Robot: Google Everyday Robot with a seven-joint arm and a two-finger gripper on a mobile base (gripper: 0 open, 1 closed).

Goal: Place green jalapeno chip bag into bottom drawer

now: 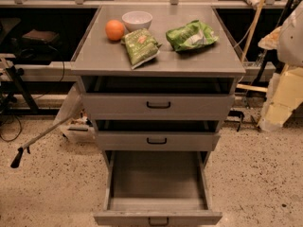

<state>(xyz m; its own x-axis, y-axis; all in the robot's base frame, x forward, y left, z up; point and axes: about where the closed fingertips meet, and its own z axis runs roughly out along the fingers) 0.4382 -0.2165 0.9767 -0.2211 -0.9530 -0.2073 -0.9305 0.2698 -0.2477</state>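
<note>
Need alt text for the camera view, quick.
The green jalapeno chip bag lies on the grey cabinet top beside an orange, a white bowl and a brighter green bag. The bottom drawer stands pulled open. The end effector is out of view.

Speckled floor (258, 174), dark shelving (42, 32) behind.

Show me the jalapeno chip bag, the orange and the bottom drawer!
green jalapeno chip bag (140, 46), camera view, middle of its front.
orange (114, 30), camera view, its centre.
bottom drawer (157, 176), camera view, bare inside floor.
gripper: not in view.
</note>
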